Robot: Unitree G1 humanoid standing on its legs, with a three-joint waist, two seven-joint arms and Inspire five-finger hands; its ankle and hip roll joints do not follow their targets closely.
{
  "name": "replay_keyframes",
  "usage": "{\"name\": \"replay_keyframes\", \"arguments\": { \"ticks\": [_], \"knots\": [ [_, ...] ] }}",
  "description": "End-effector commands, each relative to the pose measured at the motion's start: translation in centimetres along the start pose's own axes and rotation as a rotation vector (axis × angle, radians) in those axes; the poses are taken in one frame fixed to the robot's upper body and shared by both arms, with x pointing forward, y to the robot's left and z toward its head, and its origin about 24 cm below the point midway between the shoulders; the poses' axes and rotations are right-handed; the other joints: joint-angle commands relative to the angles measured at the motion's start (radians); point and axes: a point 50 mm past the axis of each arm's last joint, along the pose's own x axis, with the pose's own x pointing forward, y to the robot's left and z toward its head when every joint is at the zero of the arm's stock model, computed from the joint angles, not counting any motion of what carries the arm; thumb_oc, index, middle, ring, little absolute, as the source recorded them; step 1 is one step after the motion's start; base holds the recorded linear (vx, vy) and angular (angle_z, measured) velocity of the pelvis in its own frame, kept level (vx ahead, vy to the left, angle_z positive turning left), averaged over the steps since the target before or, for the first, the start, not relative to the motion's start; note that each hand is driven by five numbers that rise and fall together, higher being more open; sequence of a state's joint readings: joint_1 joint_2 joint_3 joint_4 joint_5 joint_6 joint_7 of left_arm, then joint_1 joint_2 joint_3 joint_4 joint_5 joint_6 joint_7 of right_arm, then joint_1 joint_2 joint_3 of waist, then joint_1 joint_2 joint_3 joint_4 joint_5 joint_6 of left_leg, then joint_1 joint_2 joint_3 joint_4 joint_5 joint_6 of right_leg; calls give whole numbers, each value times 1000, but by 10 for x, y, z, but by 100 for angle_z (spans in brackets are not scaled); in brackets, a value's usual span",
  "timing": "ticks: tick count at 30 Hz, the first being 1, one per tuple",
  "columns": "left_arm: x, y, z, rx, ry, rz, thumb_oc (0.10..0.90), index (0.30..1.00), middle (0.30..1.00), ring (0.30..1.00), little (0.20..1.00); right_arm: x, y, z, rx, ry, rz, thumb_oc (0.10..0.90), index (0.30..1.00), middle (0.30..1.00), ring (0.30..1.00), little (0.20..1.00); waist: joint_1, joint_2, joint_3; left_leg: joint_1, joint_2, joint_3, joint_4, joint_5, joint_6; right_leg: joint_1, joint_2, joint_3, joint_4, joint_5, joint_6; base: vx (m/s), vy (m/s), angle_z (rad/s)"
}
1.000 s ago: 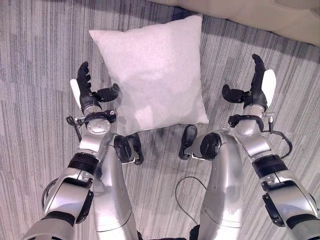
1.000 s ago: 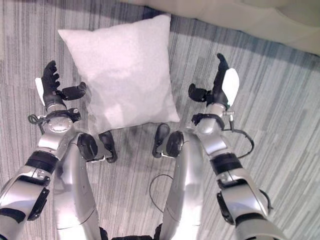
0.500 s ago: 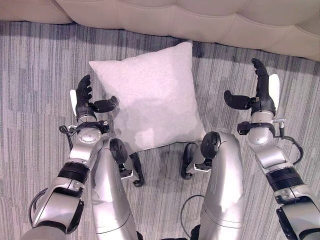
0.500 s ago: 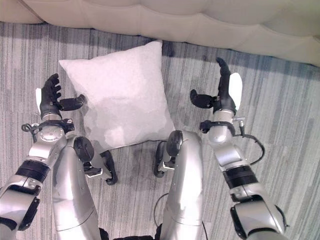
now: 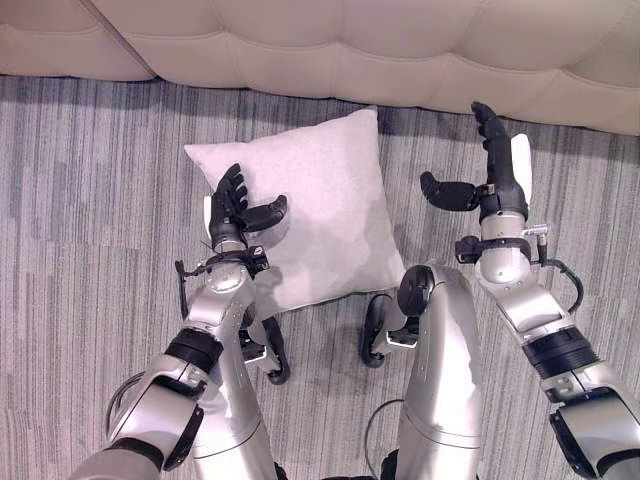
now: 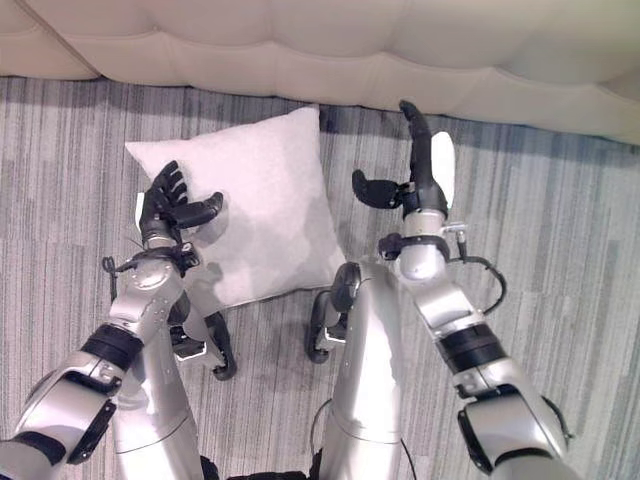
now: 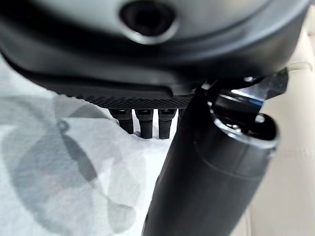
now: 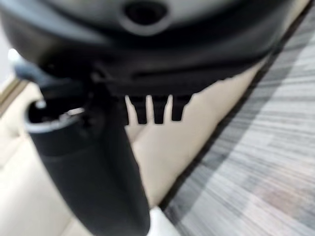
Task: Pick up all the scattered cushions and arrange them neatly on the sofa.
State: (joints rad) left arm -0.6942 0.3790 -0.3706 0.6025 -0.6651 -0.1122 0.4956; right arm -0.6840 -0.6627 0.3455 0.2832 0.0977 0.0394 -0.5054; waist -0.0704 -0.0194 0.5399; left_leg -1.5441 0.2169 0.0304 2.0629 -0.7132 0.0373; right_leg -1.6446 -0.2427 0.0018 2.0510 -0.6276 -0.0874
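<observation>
A plump, square, pale grey fabric cushion lies flat on striped grey carpet below the cream tufted sofa, between the spread-fingered left hand over its edge and the equally wide right hand beside it.

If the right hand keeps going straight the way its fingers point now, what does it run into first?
Most likely the sofa. The right hand is open beside the cushion, apart from it, fingers aimed across a strip of carpet at the sofa's front edge. Its height above the floor is unclear.
</observation>
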Motion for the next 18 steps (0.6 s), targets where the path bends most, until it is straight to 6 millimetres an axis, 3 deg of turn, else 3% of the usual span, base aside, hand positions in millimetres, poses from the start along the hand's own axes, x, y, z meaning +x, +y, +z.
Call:
{"name": "replay_keyframes", "arguments": {
  "ticks": [1,6,9,18],
  "knots": [
    [-47,6,-92,105,275,22,800,900,900,900,900,10,-24,58,106,-266,-107,800,900,900,900,900,9,-33,-20,-26,-47,-169,39,-58,-62,75,-93,37,90,-181,35,12,-10,-8],
    [-44,22,-87,137,240,82,800,900,900,900,900,4,-26,55,115,-269,-119,800,900,900,900,900,13,-36,-20,-26,-35,-173,10,-46,-63,75,-86,35,65,-156,41,7,-5,-4],
    [-42,41,-89,246,244,133,800,900,900,900,900,-1,-25,53,117,-274,-102,800,900,900,900,900,13,-39,-20,-26,-31,-171,-18,-35,-64,75,-78,26,34,-133,39,0,0,0],
    [-56,69,-106,430,293,203,800,900,900,900,900,-10,-30,56,165,-299,-107,800,900,900,900,900,17,-51,-20,-26,-45,-151,-143,29,-68,75,-59,-7,-105,-39,43,-9,-41,-2]
  ]
}}
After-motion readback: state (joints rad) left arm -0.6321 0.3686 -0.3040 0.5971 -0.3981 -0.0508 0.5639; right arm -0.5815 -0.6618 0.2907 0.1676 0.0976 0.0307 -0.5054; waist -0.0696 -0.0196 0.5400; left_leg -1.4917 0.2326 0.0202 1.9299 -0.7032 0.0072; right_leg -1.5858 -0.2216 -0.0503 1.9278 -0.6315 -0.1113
